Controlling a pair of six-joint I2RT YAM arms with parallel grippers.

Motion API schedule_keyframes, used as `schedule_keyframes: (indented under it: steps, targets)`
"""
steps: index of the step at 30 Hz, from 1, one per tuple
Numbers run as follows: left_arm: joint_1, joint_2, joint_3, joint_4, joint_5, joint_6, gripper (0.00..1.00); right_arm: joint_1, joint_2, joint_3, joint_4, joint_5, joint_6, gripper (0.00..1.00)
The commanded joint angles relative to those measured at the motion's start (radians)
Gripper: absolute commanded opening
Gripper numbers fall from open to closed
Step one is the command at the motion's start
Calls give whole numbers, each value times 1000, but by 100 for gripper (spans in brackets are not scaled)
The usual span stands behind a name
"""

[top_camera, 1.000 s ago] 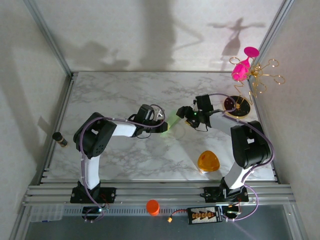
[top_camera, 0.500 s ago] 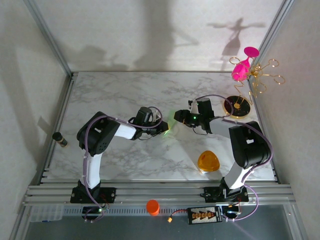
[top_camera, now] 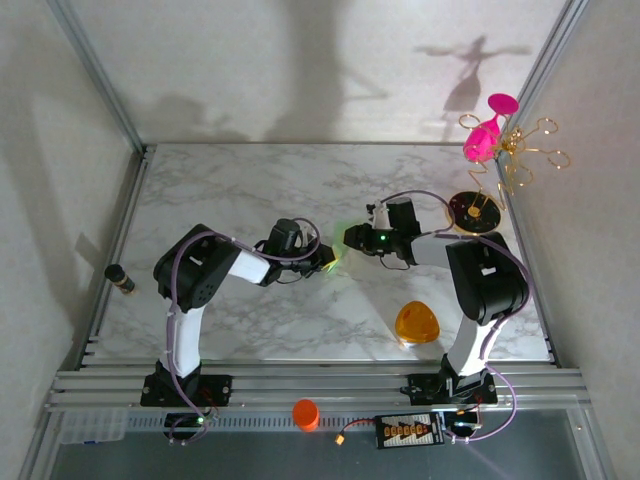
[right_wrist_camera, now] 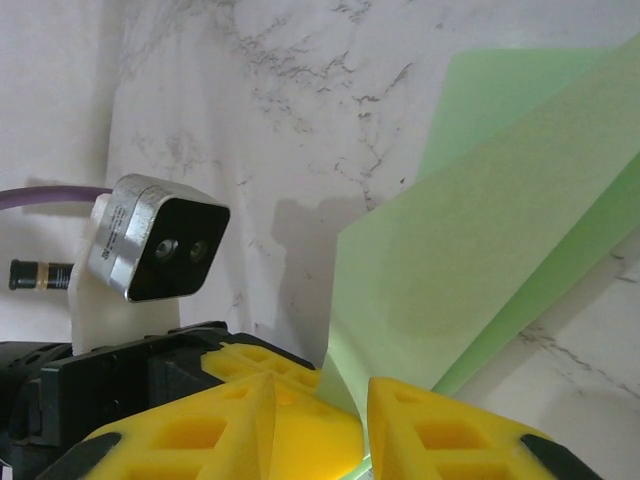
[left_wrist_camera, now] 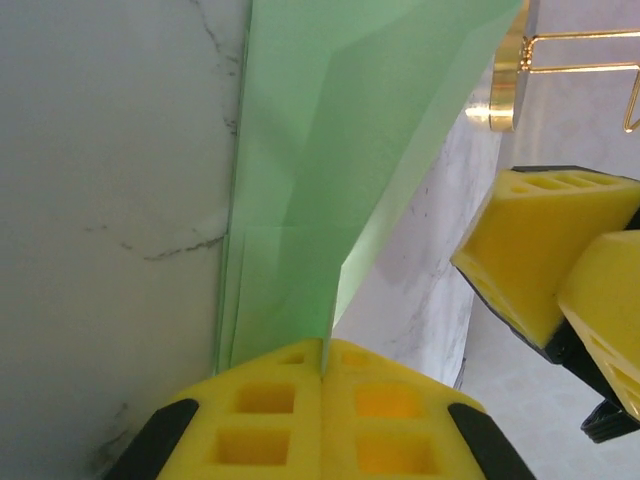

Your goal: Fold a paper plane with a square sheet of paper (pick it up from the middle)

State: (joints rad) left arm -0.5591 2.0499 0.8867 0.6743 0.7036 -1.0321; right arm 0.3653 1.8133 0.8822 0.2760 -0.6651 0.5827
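Observation:
The sheet of paper (left_wrist_camera: 340, 150) is pale green and folded into a long creased shape, partly lying on the marble. My left gripper (left_wrist_camera: 325, 352) is shut on its near end, with a thin upright flap pinched between the yellow pads. At mid-table the paper (top_camera: 341, 256) shows as a small green sliver between both grippers. My right gripper (right_wrist_camera: 320, 390) faces the left gripper (top_camera: 325, 259) closely. Its jaws stand apart, with a raised flap of the paper (right_wrist_camera: 480, 260) reaching between them, against the right finger. The right gripper (top_camera: 352, 239) is just right of the paper.
An orange rounded-triangle object (top_camera: 417, 323) lies near the right arm's base. A gold wire stand (top_camera: 520, 155) with a pink glass (top_camera: 485, 140) is at the back right. A small dark bottle (top_camera: 120, 279) lies at the left edge, an orange cup (top_camera: 305, 413) on the front rail.
My right gripper has moved left to meet the left gripper, and its jaws have narrowed round the paper's flap. The left gripper stayed shut on the paper and shifted slightly.

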Motion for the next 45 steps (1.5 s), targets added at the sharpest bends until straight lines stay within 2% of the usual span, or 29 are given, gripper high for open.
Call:
schedule_keyframes:
  steps: [1, 19, 35, 45]
  targets:
    - [12, 27, -8, 46, -14, -40, 0, 11, 26, 36, 18, -32, -32, 31]
    - [18, 38, -29, 71, -21, -77, 0, 26, 143, 145, -34, -71, -91, 31]
    - [15, 24, -43, 34, -34, -47, 14, 37, 196, 195, -109, -30, -109, 31]
    - [8, 0, -42, -32, -49, 0, 16, 39, 189, 189, -121, 1, -103, 31]
